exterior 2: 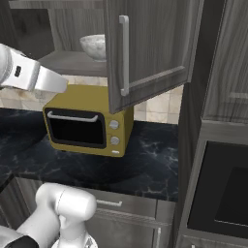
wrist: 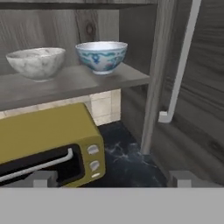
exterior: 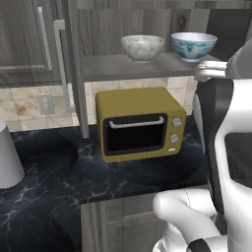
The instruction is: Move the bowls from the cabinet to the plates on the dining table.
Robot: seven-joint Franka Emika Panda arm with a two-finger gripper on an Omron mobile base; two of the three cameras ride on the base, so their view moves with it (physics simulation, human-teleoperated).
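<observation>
Both bowls stand on the shelf (wrist: 70, 83) of the open cabinet (exterior 2: 150, 43). The grey-white marbled bowl (exterior: 142, 47) (wrist: 36, 62) (exterior 2: 93, 46) is on the left. To its right is the white bowl with blue pattern (exterior: 193, 46) (wrist: 102, 56). My gripper (wrist: 113, 179) is open and holds nothing. Its fingertips (wrist: 43, 178) stand wide apart, below and short of the shelf. Neither bowl is touched. The plates and the dining table are out of view.
A yellow toaster oven (exterior: 140, 124) (wrist: 48, 140) sits on the black marble counter (exterior: 59, 182) right under the shelf. The right cabinet door (wrist: 192, 78) stands open close to my hand, with its bar handle (wrist: 179, 65). A grey cylinder (exterior: 7, 157) stands far left.
</observation>
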